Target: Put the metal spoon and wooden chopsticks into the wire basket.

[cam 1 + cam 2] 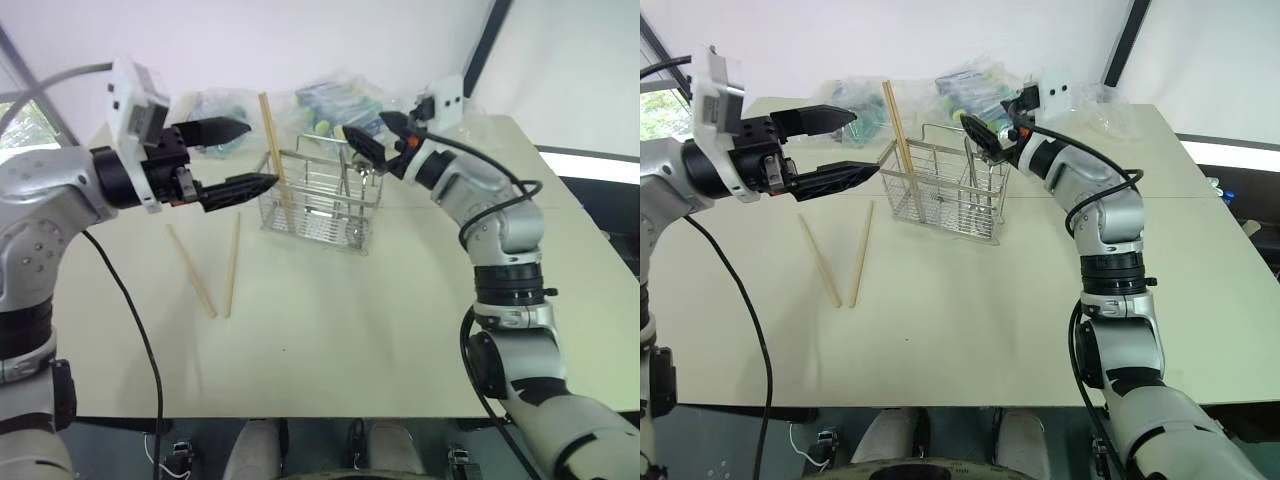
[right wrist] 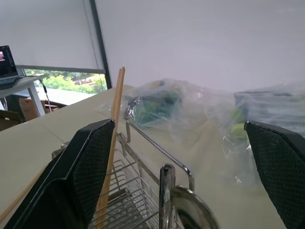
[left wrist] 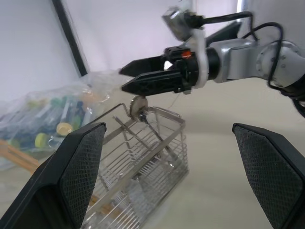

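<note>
Nearest the head cam: two plain light-tan wooden chopsticks [image 1: 208, 264] flat on the pale tabletop [image 1: 330, 340], meeting in a narrow V, in front of & to the left of the chrome wire-grid basket [image 1: 325, 200].

Two more chopsticks stand tilted in the basket's left compartment. The small shiny metal spoon [image 3: 138, 107] leans in the right compartment, w/ its round bowl up at the rim.

R gripper [image 1: 375, 139] hovers just above the basket's right end, black fingers apart, nothing in them. L gripper [image 1: 236, 155] is level, just left of the basket, jaws wide apart, empty.

Clear plastic bags of coloured items [image 1: 970, 95] lie behind the basket.

Judgement: spoon done, two sticks left. Lower the L gripper onto one stick mid-length, pinch across it, tip it upright, then drop it in beside the standing sticks w/o knocking those.
</note>
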Tool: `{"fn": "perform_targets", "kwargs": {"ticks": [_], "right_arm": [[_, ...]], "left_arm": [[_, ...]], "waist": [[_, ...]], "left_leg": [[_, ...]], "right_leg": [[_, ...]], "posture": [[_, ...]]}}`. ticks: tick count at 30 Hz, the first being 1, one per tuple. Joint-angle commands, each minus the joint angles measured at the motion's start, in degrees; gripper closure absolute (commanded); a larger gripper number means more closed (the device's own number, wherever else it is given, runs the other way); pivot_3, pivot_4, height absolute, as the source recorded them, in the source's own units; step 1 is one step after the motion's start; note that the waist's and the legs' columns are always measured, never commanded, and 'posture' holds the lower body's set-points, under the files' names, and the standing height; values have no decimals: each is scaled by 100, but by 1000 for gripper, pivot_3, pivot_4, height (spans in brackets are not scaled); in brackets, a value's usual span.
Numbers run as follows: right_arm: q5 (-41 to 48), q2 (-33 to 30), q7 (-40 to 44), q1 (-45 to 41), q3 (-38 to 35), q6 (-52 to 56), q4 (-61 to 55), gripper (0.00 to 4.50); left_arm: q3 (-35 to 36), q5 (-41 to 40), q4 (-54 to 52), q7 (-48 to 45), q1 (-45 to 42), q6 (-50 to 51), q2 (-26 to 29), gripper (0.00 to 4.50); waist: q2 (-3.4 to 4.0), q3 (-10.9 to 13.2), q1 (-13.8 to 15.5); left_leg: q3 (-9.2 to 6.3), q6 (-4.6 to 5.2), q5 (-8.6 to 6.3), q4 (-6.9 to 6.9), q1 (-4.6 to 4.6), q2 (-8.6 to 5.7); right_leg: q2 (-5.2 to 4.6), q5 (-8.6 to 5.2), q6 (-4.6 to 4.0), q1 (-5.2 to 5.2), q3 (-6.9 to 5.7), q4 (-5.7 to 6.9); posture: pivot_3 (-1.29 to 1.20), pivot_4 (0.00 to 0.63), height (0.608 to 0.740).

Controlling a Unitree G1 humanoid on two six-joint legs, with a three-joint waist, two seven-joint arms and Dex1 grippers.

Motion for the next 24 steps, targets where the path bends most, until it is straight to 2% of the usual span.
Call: {"fn": "perform_targets", "kwargs": {"ticks": [1,6,8,11,13,17,24], "right_arm": [[549,-509,642,-314,-271,168,-935,30],[1408,-1576,1783,26,-468,619,-1970,30],[1774,-2110,2342,489,-568,797,-2512,30],[2149,-2511,2570,1016,-676,1009,-2949,30],[2288,-2602,2516,1461,-707,1094,-3233,30],[2367,-2506,2168,1982,-624,1155,-3613,30],[2768,-2307,1571,2452,-519,1365,-4125,30]], "left_arm": [[414,61,12,680,-177,113,-103,0],[817,481,299,2802,-477,884,-593,0],[1506,516,605,4070,-588,1579,-1069,0],[2098,713,727,5160,-718,2352,-1499,0],[2389,1142,955,5898,-825,3075,-1778,0],[2423,1706,1350,6390,-909,3783,-2179,0],[2203,2493,2547,6517,-1175,3600,-2586,0]], "waist": [[0,0,9],[-17,-7,31],[-33,-15,33],[-60,-17,20],[-72,-11,20],[-80,-8,74],[-106,-2,225]], "left_leg": [[-2,2,-1,0,0,-2],[-15,8,-4,-11,18,-5],[-15,9,-5,-15,25,-5],[-26,8,-4,-49,52,-1],[-22,-5,3,-75,77,0],[-19,-36,17,-94,102,3],[-12,-122,43,-93,100,3]], "right_leg": [[-1,0,0,0,0,-1],[0,-3,9,15,-2,-14],[-2,-11,23,50,-2,-22],[1,-17,39,92,-3,-85],[-3,2,37,102,-1,-91],[-6,1,37,120,-2,-97],[-20,4,35,117,0,-100]], "posture": [[0,150,628],[0,150,628],[0,150,628],[0,150,628],[0,150,628],[0,150,628],[0,150,628]]}}
